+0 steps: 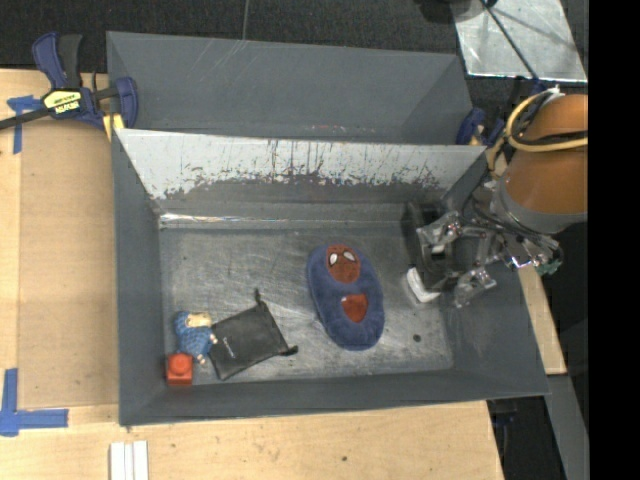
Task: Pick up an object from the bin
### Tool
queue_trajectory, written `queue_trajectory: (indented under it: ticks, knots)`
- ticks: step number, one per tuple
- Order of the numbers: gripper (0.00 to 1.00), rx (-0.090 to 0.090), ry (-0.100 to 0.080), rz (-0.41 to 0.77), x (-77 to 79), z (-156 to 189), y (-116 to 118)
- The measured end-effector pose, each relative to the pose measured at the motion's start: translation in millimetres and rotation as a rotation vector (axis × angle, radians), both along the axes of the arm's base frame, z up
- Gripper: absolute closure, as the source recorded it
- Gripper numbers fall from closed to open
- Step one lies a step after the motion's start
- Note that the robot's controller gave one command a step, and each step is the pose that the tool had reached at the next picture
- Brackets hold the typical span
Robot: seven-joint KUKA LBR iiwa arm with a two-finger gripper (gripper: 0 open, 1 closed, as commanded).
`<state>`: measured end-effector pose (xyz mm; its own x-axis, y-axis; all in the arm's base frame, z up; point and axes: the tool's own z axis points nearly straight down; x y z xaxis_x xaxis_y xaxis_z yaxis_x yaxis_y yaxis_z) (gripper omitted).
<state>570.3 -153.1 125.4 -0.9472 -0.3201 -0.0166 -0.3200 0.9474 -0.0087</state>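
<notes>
Four things lie loose in the bin [300, 98]: a blue slipper [345, 298] mid-floor, and a black pouch [248, 340], blue toy [192, 330] and red block [179, 369] in the lower-left corner. The jaws hang low by the right wall, near the slipper, which looks the handiest pick from there. Whether they are open or shut, I cannot tell.

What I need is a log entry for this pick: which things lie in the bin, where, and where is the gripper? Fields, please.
container: grey metal bin
middle of floor: blue slipper with two red patches
lower left: flat black pouch
left of pouch: small blue and yellow toy, touching the pouch
lower left corner: small red block
gripper: low by the bin's right wall, right of the slipper, apart from it
white piece: at the gripper's tip; loose thing or robot part, cannot tell
held: cannot tell
</notes>
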Motion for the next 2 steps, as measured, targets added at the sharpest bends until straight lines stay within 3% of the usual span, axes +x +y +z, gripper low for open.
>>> queue_trajectory:
  ticks: [1,2]
  knots:
    - [0.0,0.005,0.001,0.108,2.1,-2.3,5.0]
    - [0.0,0.007,0.017,0.114,-2.0,-11.4,5.8]
